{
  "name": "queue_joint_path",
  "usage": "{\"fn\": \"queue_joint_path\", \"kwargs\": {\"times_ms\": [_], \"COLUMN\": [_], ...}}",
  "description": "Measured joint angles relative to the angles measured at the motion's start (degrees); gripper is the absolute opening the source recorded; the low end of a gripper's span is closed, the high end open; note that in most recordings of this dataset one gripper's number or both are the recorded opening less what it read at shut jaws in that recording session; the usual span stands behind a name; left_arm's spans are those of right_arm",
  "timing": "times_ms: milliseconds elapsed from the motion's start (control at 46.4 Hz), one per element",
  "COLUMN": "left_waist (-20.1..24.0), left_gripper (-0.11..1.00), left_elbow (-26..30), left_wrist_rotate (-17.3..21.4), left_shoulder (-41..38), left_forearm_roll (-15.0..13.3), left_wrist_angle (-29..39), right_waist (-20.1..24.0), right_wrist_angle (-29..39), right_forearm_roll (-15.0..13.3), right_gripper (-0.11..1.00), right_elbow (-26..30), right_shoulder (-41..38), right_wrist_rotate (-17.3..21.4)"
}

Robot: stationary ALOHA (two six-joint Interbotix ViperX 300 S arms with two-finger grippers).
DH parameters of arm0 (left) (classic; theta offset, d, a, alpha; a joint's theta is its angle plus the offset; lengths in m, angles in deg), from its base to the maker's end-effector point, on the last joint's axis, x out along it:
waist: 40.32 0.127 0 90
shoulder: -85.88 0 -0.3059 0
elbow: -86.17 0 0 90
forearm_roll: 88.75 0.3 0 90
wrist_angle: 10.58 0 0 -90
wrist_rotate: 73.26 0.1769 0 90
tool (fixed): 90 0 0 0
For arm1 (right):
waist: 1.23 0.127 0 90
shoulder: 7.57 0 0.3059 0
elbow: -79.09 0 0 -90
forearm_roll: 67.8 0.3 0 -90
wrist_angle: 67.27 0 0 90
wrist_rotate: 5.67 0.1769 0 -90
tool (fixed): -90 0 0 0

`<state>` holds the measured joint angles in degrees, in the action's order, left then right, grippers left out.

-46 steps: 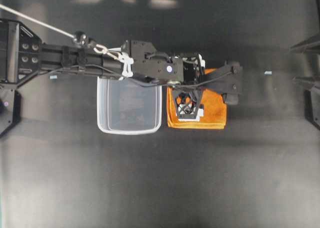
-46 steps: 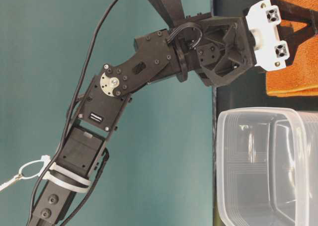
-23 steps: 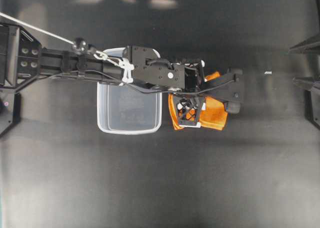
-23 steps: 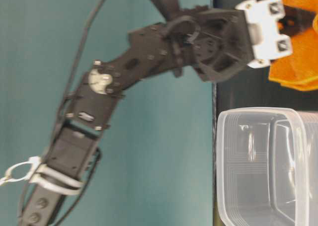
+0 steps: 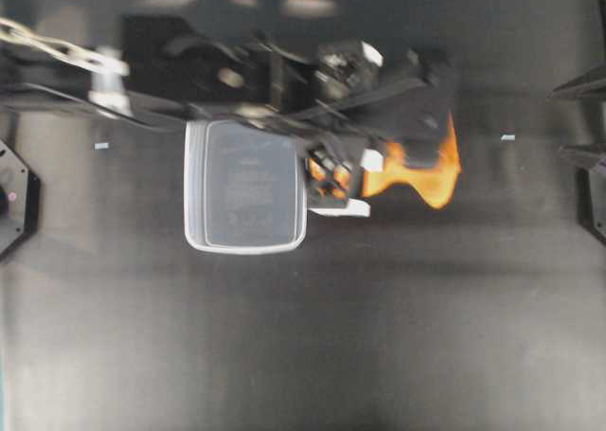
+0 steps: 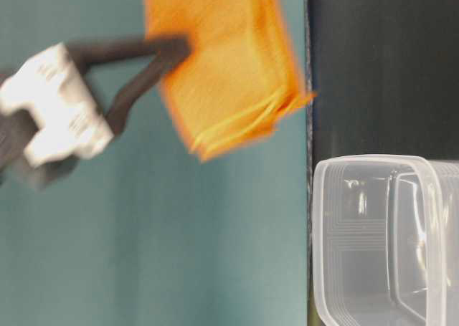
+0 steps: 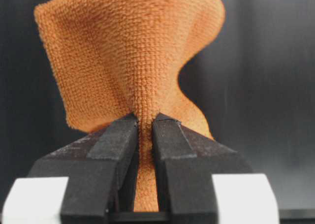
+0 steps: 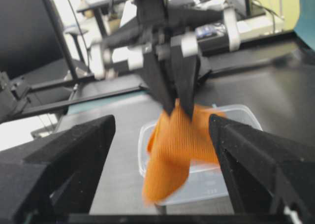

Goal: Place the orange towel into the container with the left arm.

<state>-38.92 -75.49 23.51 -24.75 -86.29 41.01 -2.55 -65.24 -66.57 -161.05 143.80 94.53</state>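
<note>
Towel (image 7: 133,71) hung off the tabletop (image 5: 379,336), pinched in our left end effector (image 7: 144,130), just beside the tub (image 5: 245,187), not over it. Right end effector (image 8: 162,150) sat spread, idle. We were mid-carry; next move needs shifting over the tub, lowering, releasing.

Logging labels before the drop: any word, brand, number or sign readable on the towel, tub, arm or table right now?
None can be read.
container: faint moulded marks on its base, too blurred to read.
orange towel: plain weave, no tag showing.
left gripper: no lettering visible.
</note>
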Motion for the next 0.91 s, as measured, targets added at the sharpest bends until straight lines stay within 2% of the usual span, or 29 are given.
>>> {"fn": "queue_joint_path", "kwargs": {"times_ms": [280, 453, 604, 906], "left_waist": [1.0, 1.8, 2.2, 2.2], "left_gripper": [0.06, 0.06, 0.06, 0.06], "left_elbow": [-15.1, -22.0, -24.5, -25.0], "left_wrist_rotate": [-0.1, -0.1, 0.0, 0.0], "left_shoulder": [10.6, 14.9, 16.3, 16.4], "left_forearm_roll": [0.0, 0.0, 0.0, 0.0], "left_wrist_angle": [1.8, 1.5, -0.1, -1.4], "right_waist": [0.0, 0.0, 0.0, 0.0], "right_wrist_angle": [0.0, 0.0, -0.1, -0.1], "right_forearm_roll": [0.0, 0.0, -0.1, -0.1], "right_gripper": [0.75, 0.75, 0.75, 0.75], "right_elbow": [-0.2, -0.3, -0.4, -0.4], "right_shoulder": [0.8, 1.0, 1.0, 1.0], "right_wrist_rotate": [0.0, 0.0, 0.0, 0.0]}}
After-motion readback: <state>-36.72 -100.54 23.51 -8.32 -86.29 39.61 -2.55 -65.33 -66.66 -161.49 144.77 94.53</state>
